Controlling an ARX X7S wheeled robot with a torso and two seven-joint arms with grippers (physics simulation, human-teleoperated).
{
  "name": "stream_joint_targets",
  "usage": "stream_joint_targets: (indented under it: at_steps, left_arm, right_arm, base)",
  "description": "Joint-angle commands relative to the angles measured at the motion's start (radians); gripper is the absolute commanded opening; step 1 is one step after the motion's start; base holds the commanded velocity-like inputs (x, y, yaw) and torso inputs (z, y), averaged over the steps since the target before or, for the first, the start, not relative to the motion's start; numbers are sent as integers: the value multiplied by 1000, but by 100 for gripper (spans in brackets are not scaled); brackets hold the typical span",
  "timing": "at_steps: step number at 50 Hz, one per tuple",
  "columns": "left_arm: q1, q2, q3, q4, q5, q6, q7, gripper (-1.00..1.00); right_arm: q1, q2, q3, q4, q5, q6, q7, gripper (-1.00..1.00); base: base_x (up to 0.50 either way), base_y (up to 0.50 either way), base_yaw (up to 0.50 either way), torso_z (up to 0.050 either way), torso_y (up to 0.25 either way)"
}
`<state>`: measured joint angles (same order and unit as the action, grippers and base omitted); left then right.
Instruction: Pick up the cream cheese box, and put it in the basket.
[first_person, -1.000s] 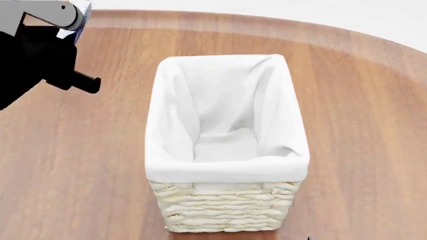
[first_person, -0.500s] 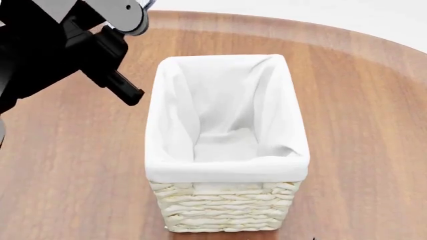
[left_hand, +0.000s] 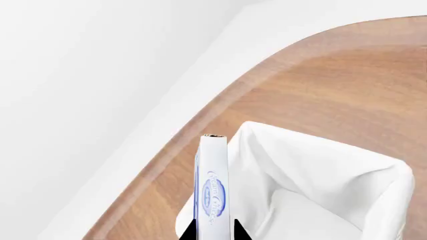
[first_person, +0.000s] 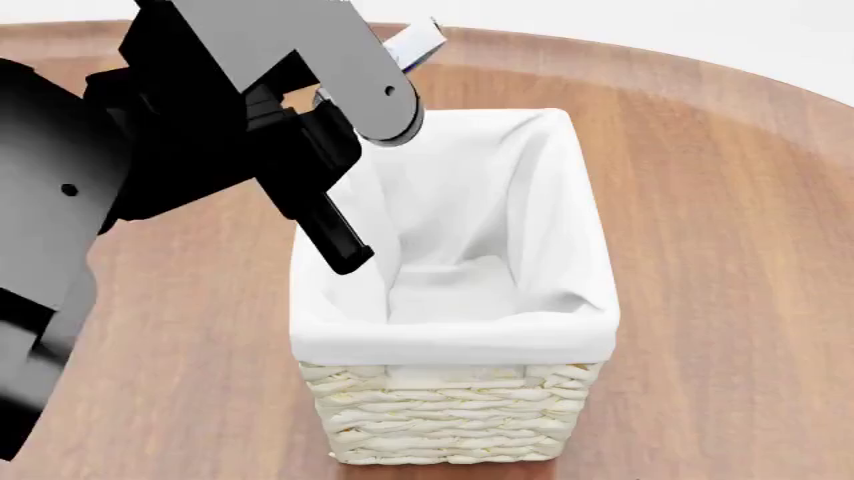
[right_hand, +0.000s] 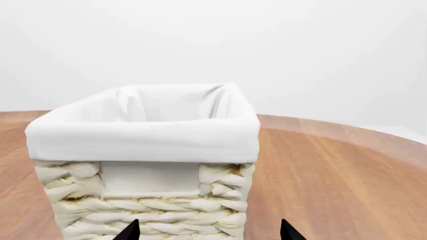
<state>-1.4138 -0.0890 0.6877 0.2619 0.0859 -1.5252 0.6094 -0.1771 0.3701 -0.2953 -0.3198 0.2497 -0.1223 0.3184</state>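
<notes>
The cream woven basket (first_person: 454, 420) with a white cloth liner stands on the wooden table, seen also in the right wrist view (right_hand: 143, 200) and the left wrist view (left_hand: 320, 175). My left gripper (left_hand: 212, 231) is shut on the cream cheese box (left_hand: 213, 185), a thin white box with a blue oval logo, held on edge above the basket's far left rim. In the head view only the box's tip (first_person: 416, 40) shows past the left arm. My right gripper (right_hand: 208, 235) is open and empty, close in front of the basket's near wall.
The round wooden table (first_person: 721, 200) spreads around the basket, with its curved far edge (left_hand: 200, 110) near the box. My left arm (first_person: 200, 150) covers the basket's left rim in the head view. A white floor lies beyond.
My left arm has swung right and toward the basket, from the upper left corner to over its left rim, carrying the box. The basket has not moved.
</notes>
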Motion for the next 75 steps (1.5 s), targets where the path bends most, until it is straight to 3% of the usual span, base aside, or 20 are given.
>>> stream_joint_targets:
  at_steps: [1,7,19,29,42,46,47,63,68,72,75]
  left_arm:
    - [-15,63,1,-198,22,89,-54,-100]
    - [-39,87,18,-393,-99,231,-151,-100]
    - [-113,87,203,-741,-433,455,-357,-100]
    - [-136,87,376,-858,-570,551,-412,-100]
    - [-197,88,634,-1007,-865,722,-510,-100]
    - [-207,87,659,-1017,-903,747,-505,-100]
    - [-210,79,667,-993,-901,743,-510,100]
    - [-240,9,598,-902,-965,724,-547,100]
    - [-259,-61,557,-770,-1018,671,-598,100]
    - [-282,-169,488,-532,-1094,605,-715,100]
    - [-281,-171,487,-527,-1096,603,-718,100]
  right_arm:
    - [-8,5,0,4,6,-13,-2,100]
    - [1,6,0,12,13,-10,-5,100]
    - [-14,16,9,11,36,-34,-13,100]
    - [-8,13,3,25,43,-37,-18,100]
    - [-11,13,-3,32,42,-44,-18,100]
    - [-8,14,-4,38,47,-45,-21,100]
    - [-7,13,-5,40,48,-44,-22,100]
    - [11,7,-24,59,36,-34,-23,100]
    - [10,9,-30,53,30,-28,-20,100]
    - [10,16,-26,32,27,-12,-9,100]
    - [10,17,-27,31,28,-12,-9,100]
  base:
    - [0,0,0,0,0]
    - [0,0,0,0,0]
    - [0,0,0,0,1]
    - [0,0,0,0,0]
    - [0,0,0,0,1]
    - [0,0,0,0,3]
    - [0,0,0,0,0]
    - [0,0,0,0,0]
    - [0,0,0,0,0]
    - [0,0,0,0,0]
    - [0,0,0,0,0]
